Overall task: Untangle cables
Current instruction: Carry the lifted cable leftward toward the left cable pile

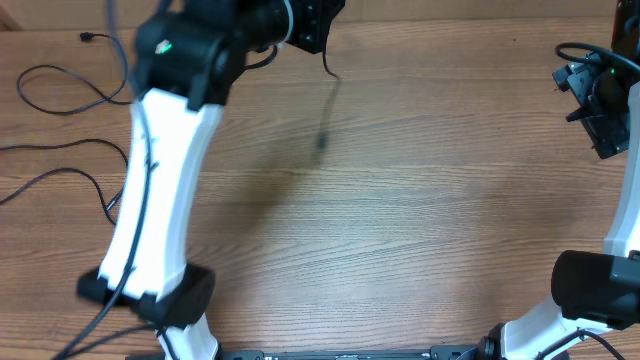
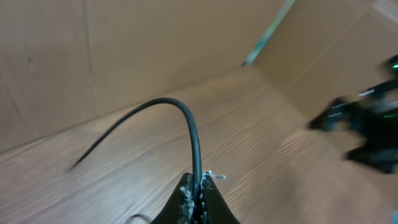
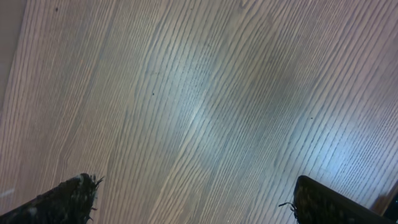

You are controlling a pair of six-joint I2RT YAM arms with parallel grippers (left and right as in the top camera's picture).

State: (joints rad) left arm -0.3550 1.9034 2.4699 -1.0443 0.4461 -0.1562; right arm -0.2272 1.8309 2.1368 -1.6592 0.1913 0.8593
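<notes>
I am clamping one thin black cable point(image 2: 194, 137) between my left fingers point(image 2: 186, 202), which are pressing together on it. The cable is rising out of the grip, arching over to the left and hanging clear above the bench point(image 1: 420, 220) near its far edge. The other cables point(image 1: 70, 172) are lying in loose loops on the far-left part of the bench, well apart from the held one. My right fingers point(image 3: 68, 199) are standing wide apart and holding nothing, hovering over bare wood at the right side.
</notes>
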